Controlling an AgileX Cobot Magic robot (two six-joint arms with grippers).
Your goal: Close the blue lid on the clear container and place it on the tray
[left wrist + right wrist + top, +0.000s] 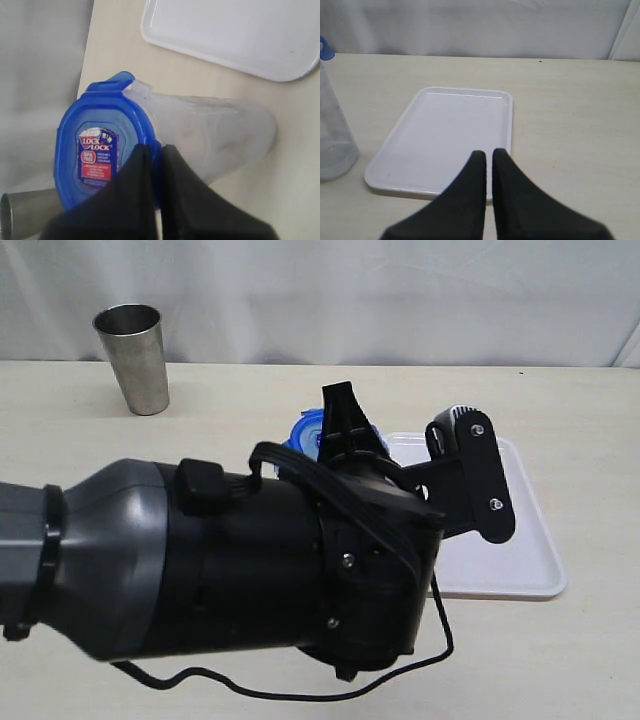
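Beside the tray: the clear container (332,135) stands upright on the pale table (300,380), just off the tray's edge and not on it.
Lid: a blue lid (97,150) with a red-and-blue sticker sits over the container's mouth. One flap (112,82) sticks out from the rim. How the other flaps sit cannot be told from where I stand.
Tray: the white tray (445,130) lies flat on the table with nothing on it.
Left gripper: the left gripper (156,147) hangs over the lid. Its two black fingers (132,195) are pressed together, with the tips at the lid's near edge. Nothing shows between them. Whether the tips touch the lid or hang just above it cannot be told.
Left arm: the bulky grey-and-black left arm (200,560) reaches across the table. A loose black cable (300,695) trails under it. The arm hides most of the container from the room camera, so only a sliver of blue shows past it.
Right gripper: the right gripper (488,155) has its fingers closed against each other and carries nothing. It is poised short of the tray's near rim, well apart from the container.
Steel cup: a shiny metal cup (135,355) stands upright near the white backdrop (400,290), well apart from the container and the tray.
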